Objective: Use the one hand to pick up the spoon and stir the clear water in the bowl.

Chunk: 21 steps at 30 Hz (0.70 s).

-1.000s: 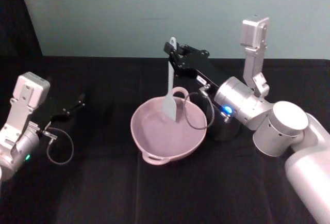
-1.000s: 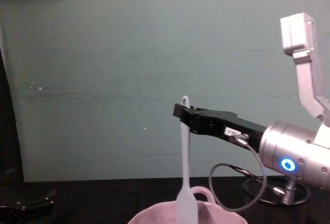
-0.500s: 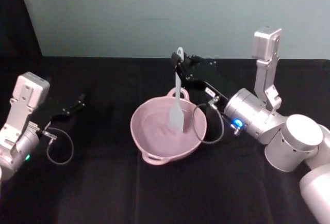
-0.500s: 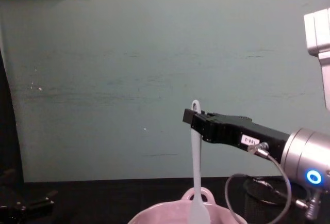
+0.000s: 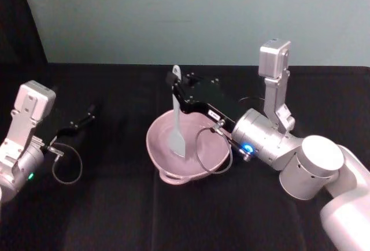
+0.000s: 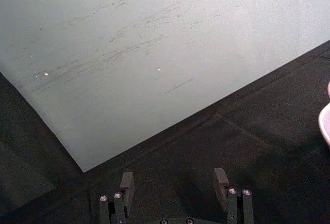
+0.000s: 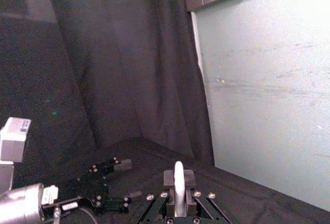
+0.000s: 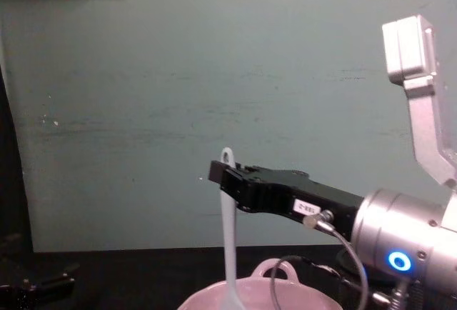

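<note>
The spoon (image 5: 175, 118) is white, long and slim, with a hole at the handle end and a flat head. It hangs nearly upright, head down inside the bowl (image 5: 151, 147). The bowl is wide, pale pink, glossy and upright. The right gripper (image 5: 174, 86) clamps the handle just below the hole.

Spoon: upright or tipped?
Upright. The spoon hangs near vertical from the right hand, gripped near its top, head down inside the bowl. Left hand idle at far left.
</note>
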{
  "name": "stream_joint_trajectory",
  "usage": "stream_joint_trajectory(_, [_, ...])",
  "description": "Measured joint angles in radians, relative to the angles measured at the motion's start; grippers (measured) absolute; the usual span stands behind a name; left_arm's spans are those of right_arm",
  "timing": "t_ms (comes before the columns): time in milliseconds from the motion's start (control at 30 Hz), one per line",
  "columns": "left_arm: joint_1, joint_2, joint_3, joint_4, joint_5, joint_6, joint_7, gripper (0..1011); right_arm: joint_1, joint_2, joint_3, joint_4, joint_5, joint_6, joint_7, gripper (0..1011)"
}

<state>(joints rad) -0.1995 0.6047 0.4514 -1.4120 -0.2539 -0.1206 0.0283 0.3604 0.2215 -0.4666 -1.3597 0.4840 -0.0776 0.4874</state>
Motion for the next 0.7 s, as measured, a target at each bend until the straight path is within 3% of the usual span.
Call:
stream_joint_trajectory(367, [0.000, 0.000, 0.000, 0.000, 0.000, 0.000, 0.000, 1011, 0.069, -0.046, -0.013, 0.091, 0.000, -0.021, 0.009, 118])
stream_joint_trajectory(700, [0.000, 0.000, 0.000, 0.000, 0.000, 0.000, 0.000, 1011, 0.132, -0.071, 0.006, 0.189, 0.003, -0.034, 0.008, 118])
